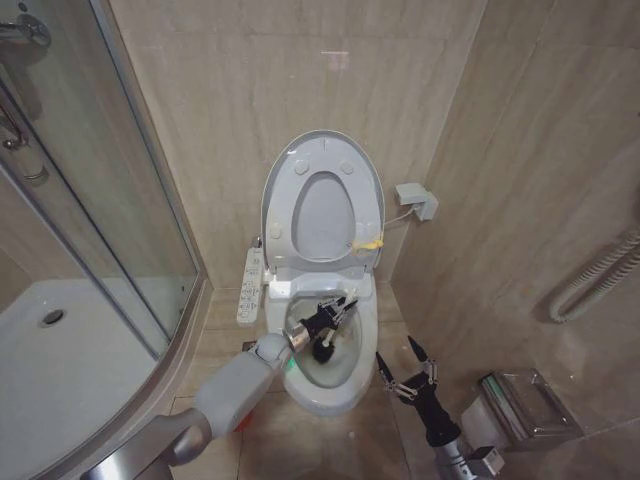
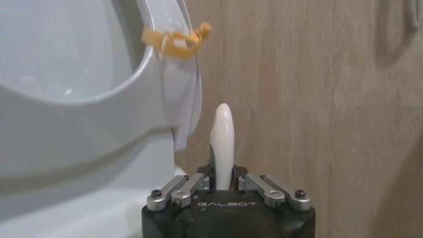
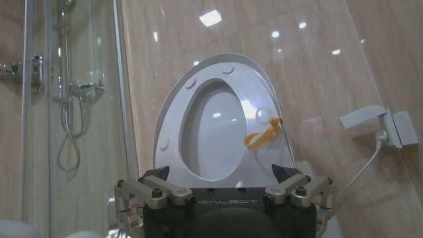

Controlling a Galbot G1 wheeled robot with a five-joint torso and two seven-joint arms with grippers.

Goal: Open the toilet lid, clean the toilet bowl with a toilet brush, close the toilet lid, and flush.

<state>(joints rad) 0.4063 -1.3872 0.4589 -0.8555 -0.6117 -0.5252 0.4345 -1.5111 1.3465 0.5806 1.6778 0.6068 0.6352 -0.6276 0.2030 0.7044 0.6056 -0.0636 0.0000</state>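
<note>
Toilet lid (image 1: 320, 165) stood raised with the seat ring (image 1: 322, 215) against the back wall, clearing the toilet bowl (image 1: 330, 395) for scrubbing; left gripper (image 1: 335, 315), over the bowl's rear rim, clenched on the toilet brush (image 1: 324, 349), head down inside; right gripper (image 1: 405, 365) idled released beside the bowl's right edge

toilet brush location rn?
In the head view, the toilet brush is inside the toilet bowl, dark head down, its white handle gripped by the left claw, below the raised toilet lid.
</note>
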